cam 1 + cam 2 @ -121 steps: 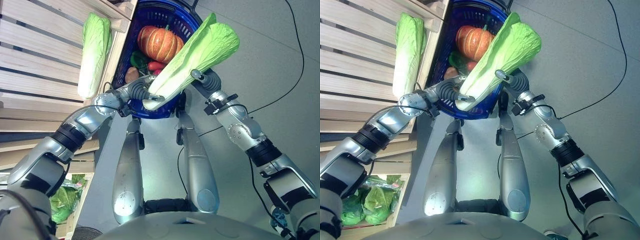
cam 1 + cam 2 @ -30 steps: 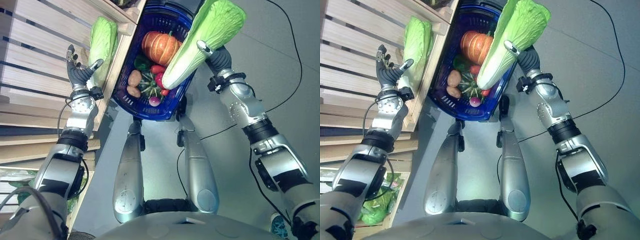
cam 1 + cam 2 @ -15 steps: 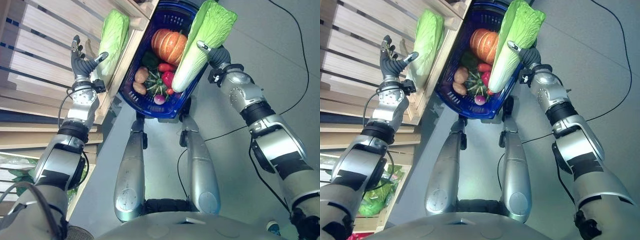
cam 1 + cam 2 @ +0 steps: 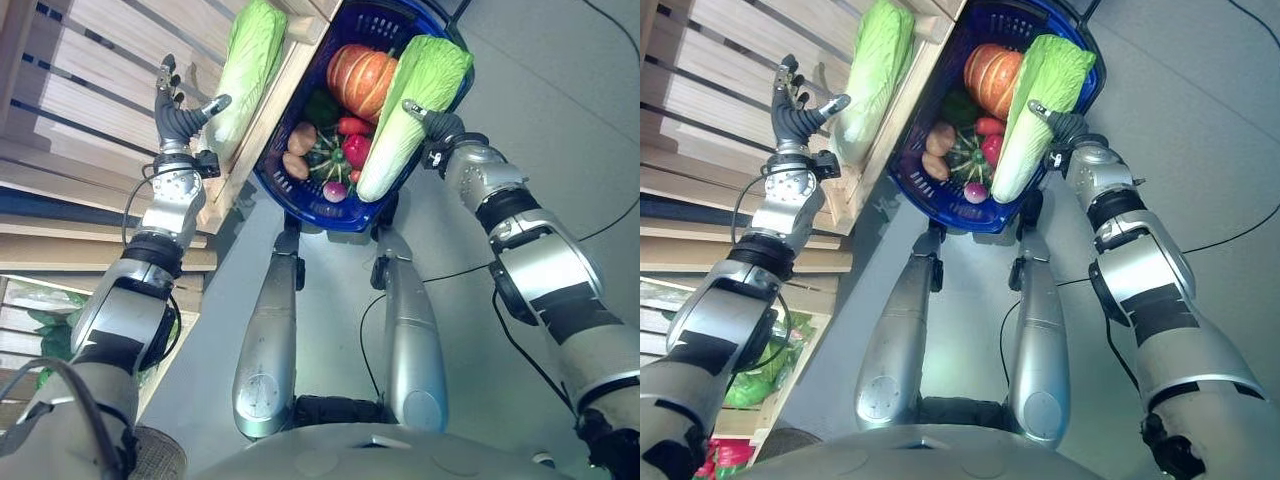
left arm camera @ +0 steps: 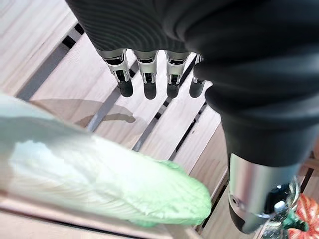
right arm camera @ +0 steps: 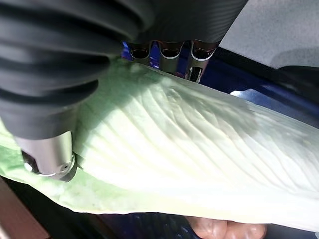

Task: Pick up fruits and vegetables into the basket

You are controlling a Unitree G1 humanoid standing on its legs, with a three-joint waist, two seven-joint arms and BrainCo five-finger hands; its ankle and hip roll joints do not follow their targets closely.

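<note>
My right hand (image 4: 437,127) is shut on a long napa cabbage (image 4: 412,110), which lies over the right side of the blue basket (image 4: 318,222), white stem end towards me. In the right wrist view the fingers (image 6: 194,57) curl round the cabbage (image 6: 199,149). The basket holds an orange pumpkin (image 4: 362,75), a potato (image 4: 300,136), a red pepper (image 4: 357,148) and other vegetables. A second napa cabbage (image 4: 246,70) lies on the wooden shelf edge left of the basket. My left hand (image 4: 180,118) is open just left of it, fingers (image 5: 144,84) straight, apart from the cabbage (image 5: 99,179).
Slatted wooden shelves (image 4: 80,90) fill the left side. Leafy greens in bags (image 4: 765,365) sit in a lower crate at the left. Grey floor (image 4: 560,120) lies to the right of the basket.
Earlier both hands held the cabbage. My left hand has let go and moved beside the shelf cabbage. My right hand has lowered its cabbage towards the basket.
</note>
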